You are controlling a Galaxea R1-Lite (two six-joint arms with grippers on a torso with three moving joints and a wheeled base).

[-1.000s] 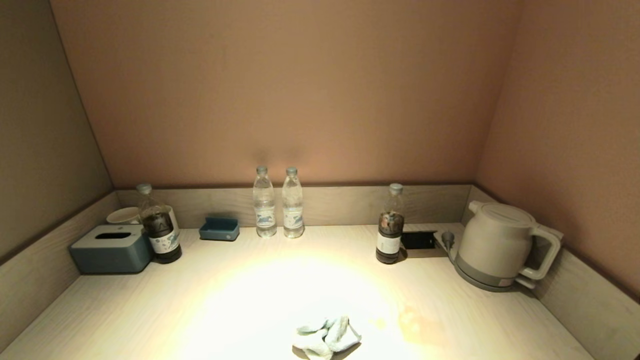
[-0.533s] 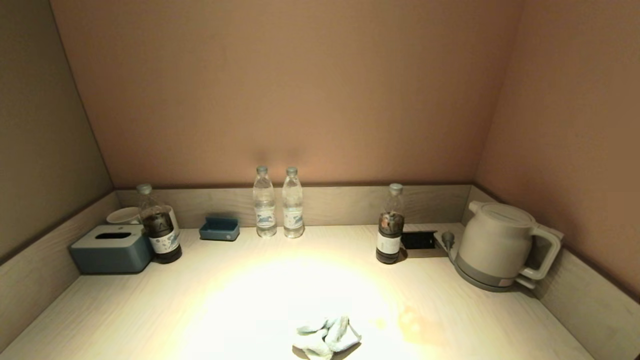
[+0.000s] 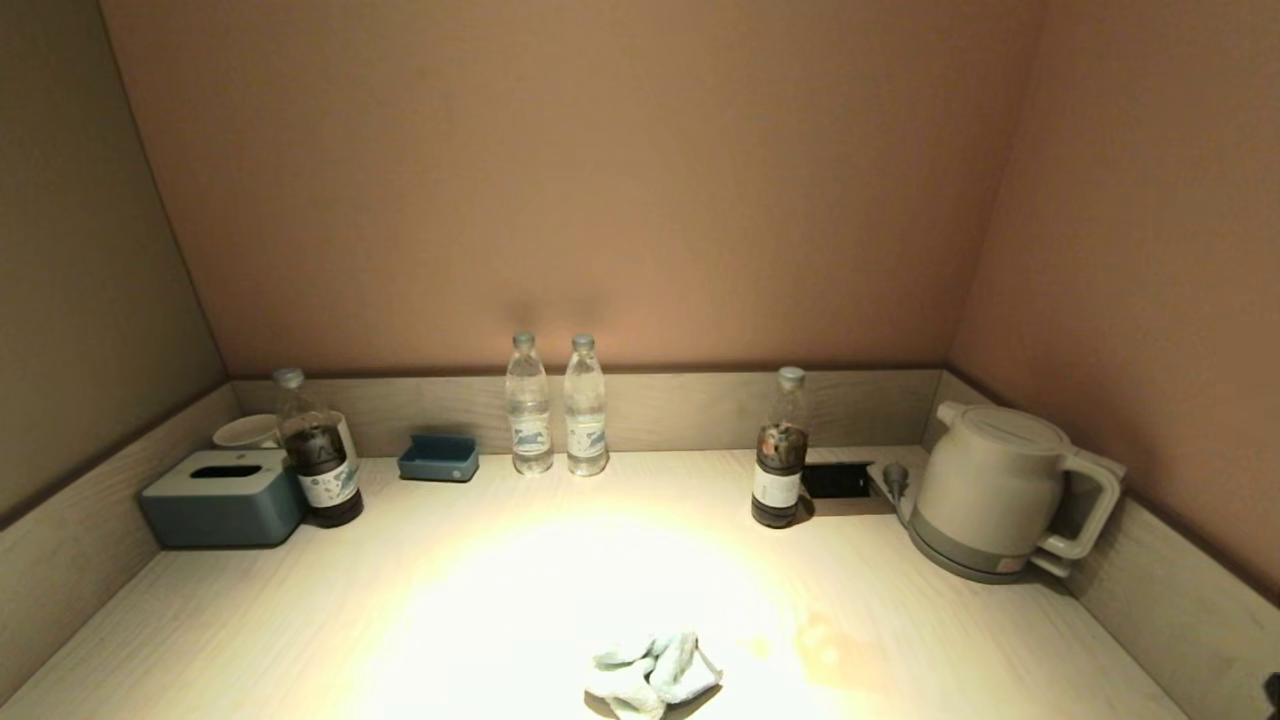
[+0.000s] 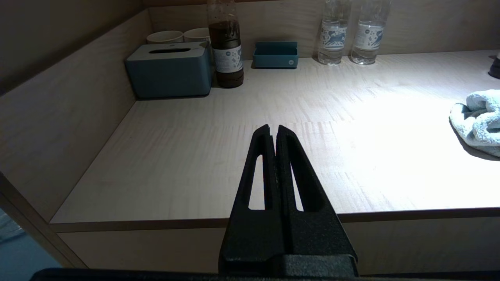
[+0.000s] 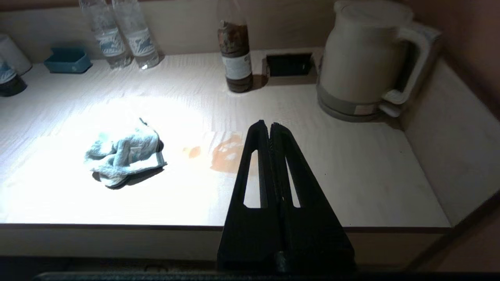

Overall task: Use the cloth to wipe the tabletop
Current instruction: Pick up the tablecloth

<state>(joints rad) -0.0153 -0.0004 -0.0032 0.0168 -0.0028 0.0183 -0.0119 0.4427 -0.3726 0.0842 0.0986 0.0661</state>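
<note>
A crumpled pale blue cloth [image 3: 652,675] lies on the light wooden tabletop [image 3: 480,590] near its front edge; it also shows in the right wrist view [image 5: 124,156] and at the edge of the left wrist view [image 4: 478,121]. An orange-brown stain [image 5: 228,154] and a smaller spot [image 5: 191,151] sit just right of the cloth; the stain shows faintly in the head view [image 3: 825,640]. My left gripper [image 4: 273,128] is shut and empty, in front of the table's left part. My right gripper [image 5: 269,125] is shut and empty, in front of the table, pointing near the stain.
Along the back stand two clear water bottles [image 3: 555,410], a dark bottle [image 3: 780,455], a small blue tray [image 3: 438,458] and a socket recess [image 3: 838,480]. At left are a blue tissue box [image 3: 222,497], another dark bottle [image 3: 318,455] and cups [image 3: 250,430]. A white kettle [image 3: 1000,490] stands at right.
A dark bit of the right arm has come into the head view's bottom right corner. The cloth and other things have not moved.
</note>
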